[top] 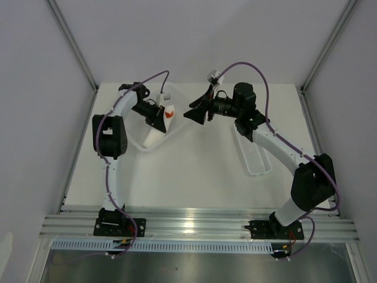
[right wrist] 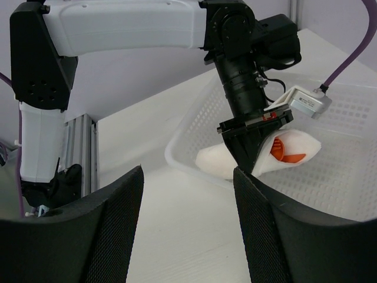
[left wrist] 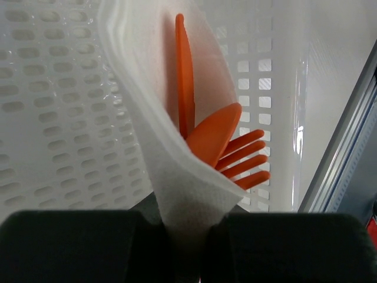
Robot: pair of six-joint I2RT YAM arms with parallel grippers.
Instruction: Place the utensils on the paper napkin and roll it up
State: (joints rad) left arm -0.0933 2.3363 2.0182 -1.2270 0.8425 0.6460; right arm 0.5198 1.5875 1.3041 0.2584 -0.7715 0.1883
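**Left arm holds the rolled bundle in the basket**
The left fingers (left wrist: 135, 244) are clamped mid-length on the rolled paper napkin (left wrist: 147, 118), inside the white basket (left wrist: 53, 118). The roll's long axis runs near-to-far, and the utensils (left wrist: 212, 138) poke from its far, open mouth. The right fingers (right wrist: 106, 230) are spread wide and empty, hovering over the tabletop (top: 200, 171) just beside it.

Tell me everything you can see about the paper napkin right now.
The paper napkin is a thin, soft-looking white sheet, rolled into a cone-like tube around the orange utensils, whose knife, spoon and fork tips poke out of its open end. The left gripper clamps it mid-length. It is within the white mesh basket; whether it rests on the basket's floor cannot be told.
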